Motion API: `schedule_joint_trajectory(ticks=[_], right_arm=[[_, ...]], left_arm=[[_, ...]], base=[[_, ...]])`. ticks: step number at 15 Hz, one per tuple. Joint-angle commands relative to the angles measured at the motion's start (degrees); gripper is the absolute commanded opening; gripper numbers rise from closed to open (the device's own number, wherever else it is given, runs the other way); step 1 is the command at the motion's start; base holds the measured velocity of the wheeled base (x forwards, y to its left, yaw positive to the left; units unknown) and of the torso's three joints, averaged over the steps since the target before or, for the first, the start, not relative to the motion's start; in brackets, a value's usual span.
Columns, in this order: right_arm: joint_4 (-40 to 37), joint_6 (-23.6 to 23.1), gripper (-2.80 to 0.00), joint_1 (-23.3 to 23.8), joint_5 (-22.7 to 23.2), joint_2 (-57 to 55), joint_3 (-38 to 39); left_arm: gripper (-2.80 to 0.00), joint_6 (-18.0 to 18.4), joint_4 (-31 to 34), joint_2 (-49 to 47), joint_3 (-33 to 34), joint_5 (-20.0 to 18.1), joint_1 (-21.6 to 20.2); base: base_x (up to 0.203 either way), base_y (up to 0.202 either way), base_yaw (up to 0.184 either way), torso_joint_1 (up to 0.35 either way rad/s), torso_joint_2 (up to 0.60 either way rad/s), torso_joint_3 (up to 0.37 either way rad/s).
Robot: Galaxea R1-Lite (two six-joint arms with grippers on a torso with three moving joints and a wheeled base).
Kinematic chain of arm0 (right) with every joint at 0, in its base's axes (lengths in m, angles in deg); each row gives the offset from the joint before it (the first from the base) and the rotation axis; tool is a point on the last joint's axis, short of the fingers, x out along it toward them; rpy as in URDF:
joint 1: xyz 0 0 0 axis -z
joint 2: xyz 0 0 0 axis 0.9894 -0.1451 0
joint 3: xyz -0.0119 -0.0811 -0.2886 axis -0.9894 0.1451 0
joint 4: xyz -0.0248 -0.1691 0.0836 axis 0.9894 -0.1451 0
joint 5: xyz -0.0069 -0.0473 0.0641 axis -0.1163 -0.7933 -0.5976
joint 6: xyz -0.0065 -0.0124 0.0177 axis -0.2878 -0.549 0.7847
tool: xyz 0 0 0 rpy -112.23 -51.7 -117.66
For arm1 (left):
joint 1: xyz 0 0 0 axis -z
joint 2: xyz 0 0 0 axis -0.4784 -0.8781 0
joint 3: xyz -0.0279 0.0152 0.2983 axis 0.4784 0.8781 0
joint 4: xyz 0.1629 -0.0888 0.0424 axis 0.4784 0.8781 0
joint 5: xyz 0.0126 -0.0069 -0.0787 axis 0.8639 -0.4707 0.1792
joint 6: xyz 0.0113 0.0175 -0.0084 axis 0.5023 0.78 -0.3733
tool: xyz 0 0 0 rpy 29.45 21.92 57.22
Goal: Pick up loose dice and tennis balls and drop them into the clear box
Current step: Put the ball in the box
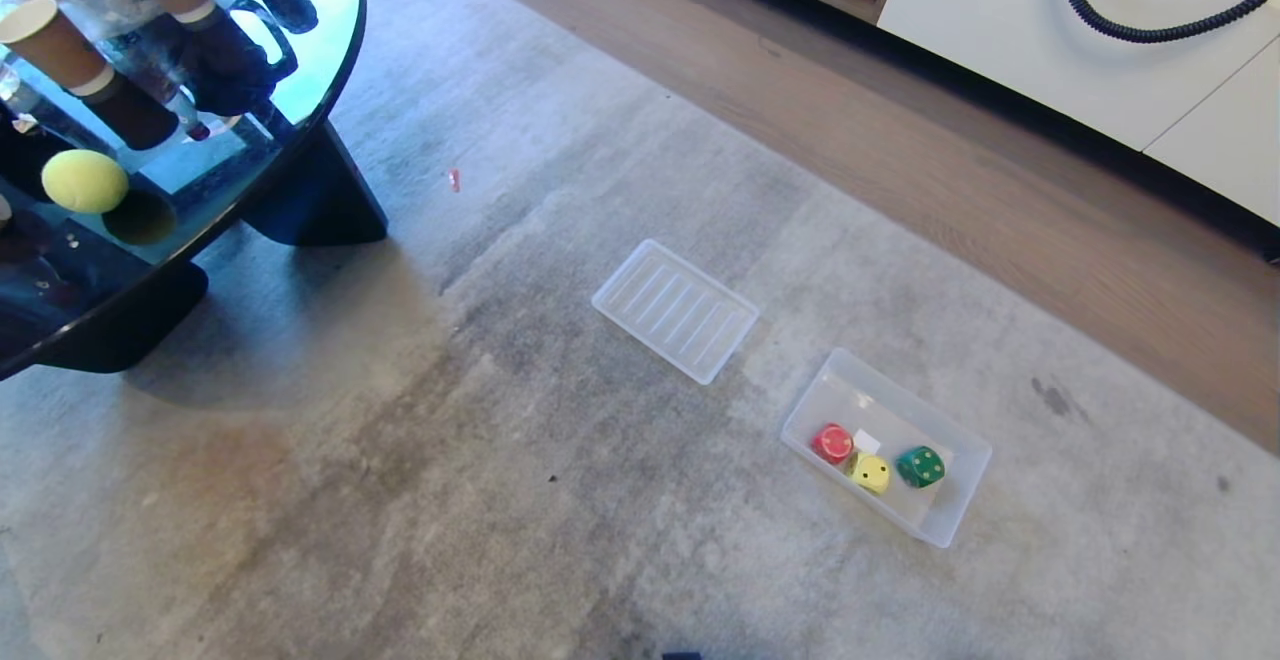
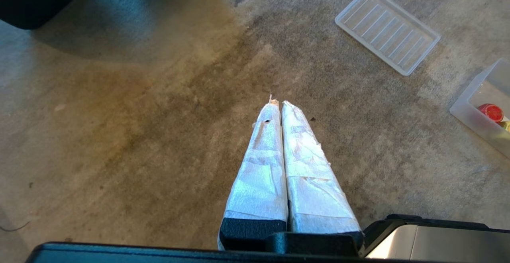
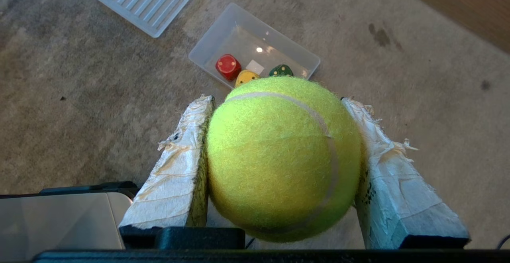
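2 taped fingers (image 3: 179,163) of the right gripper (image 3: 279,107) clamped on a tennis ball (image 3: 283,155), 1 pad pressed to each side, jaws spread as wide as the ball. Held in the air over grey carpet (image 3: 79,115), with the clear box (image 3: 306,61) on the floor just beyond it. 3 dice lying in that box: red die (image 1: 832,443), yellow die (image 1: 871,473), dark green die (image 1: 920,466), set in a row close together, with a small white slip beside the red and yellow ones. Ribbed tray (image 1: 676,309) flat on the carpet near the box, not touching it. Second tennis ball (image 1: 84,181) up on the dark glass table (image 1: 330,60) among paper cups (image 1: 50,40). Left gripper (image 2: 277,104) hanging over bare carpet, fingers pressed together, holding nothing.
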Motion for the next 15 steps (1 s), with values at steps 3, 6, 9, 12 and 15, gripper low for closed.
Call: schedule_joint_trajectory(ticks=[3,6,9,12,15], right_arm=[[-0.04,0.01,-2.80,-0.01,-0.05,-0.07,0.00],[-0.04,0.01,-2.80,-0.01,0.02,-0.07,0.00],[-0.04,0.01,-2.80,-0.01,0.02,-0.07,0.00],[-0.04,0.01,-2.80,-0.01,0.02,-0.07,0.00],[-0.04,0.01,-2.80,-0.01,-0.01,-0.07,0.00]], left_arm=[[-2.80,-0.01,0.02,0.00,0.00,0.05,0.00],[-2.80,-0.01,0.02,0.00,0.00,0.05,0.00],[-2.80,-0.09,0.02,0.00,0.00,0.05,0.00],[-2.80,-0.01,0.02,0.00,0.00,0.05,0.00],[-2.80,-0.08,0.02,0.00,0.00,0.05,0.00]], base=[[0.000,0.000,0.000,-0.001,0.00,-0.199],[0.000,0.000,0.000,0.001,0.00,-0.197],[0.000,0.000,0.000,0.008,0.01,-0.192],[0.000,0.000,0.000,0.001,0.00,-0.199],[0.000,0.000,0.000,0.004,0.01,-0.199]])
